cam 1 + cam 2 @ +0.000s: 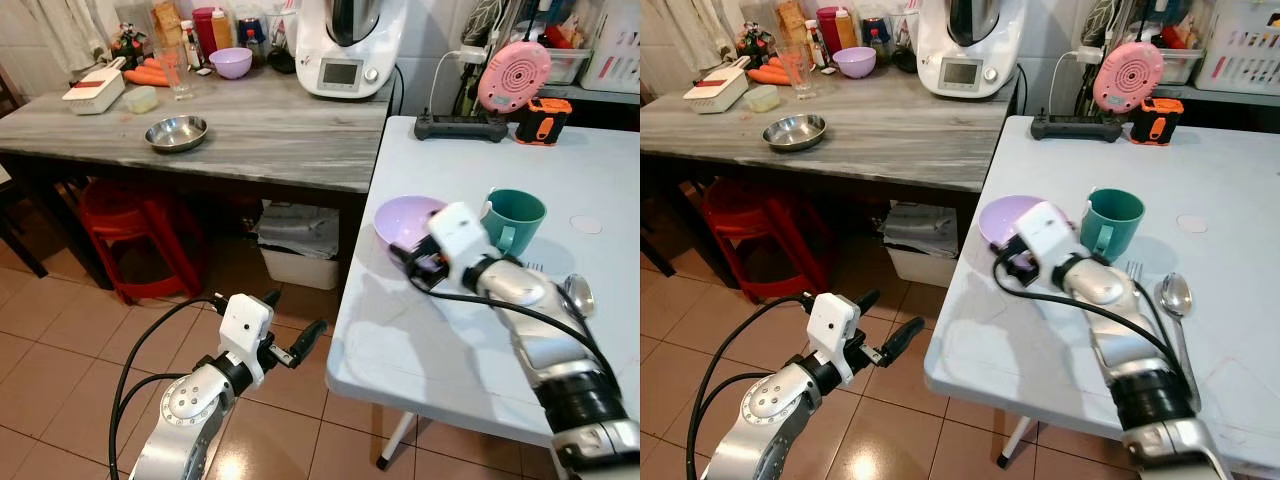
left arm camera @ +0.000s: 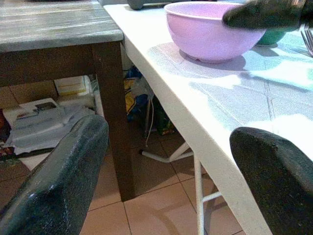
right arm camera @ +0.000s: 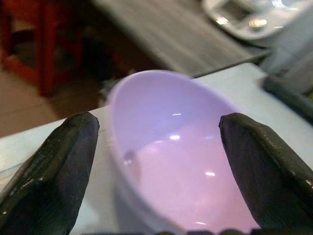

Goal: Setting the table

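A: The right tool (image 3: 156,161) — where is it, and how do its fingers stand?

B: It sits over the white desk (image 1: 450,350), right at the near rim of the lilac bowl (image 1: 405,222). Its two black fingers (image 3: 54,171) are spread wide, one to each side of the bowl's opening, pinching nothing. Whether they touch the rim I cannot tell.

A: And the bowl itself?

B: Upright on the white desk near its left edge, mouth facing up. It is round, so it has no long axis to speak of. Just to its right stands a teal mug (image 1: 515,220), also upright, its handle turned toward the robot.

A: Any cutlery?

B: A spoon (image 1: 1175,300) lies on the desk to the right of the silver forearm, bowl end away from the robot, its handle running back toward the near edge. A fork (image 1: 1135,272) lies beside it, tines pointing the same way, mostly hidden by the arm.

A: The other tool?

B: The left tool (image 1: 290,325) is held out at about desk height over the tiled floor (image 1: 60,330), clear of the white desk's edge, fingers parted and holding nothing.

A: And behind?

B: A grey wooden desk (image 1: 270,130) carries a steel bowl (image 1: 176,132) and a second lilac bowl (image 1: 231,62).
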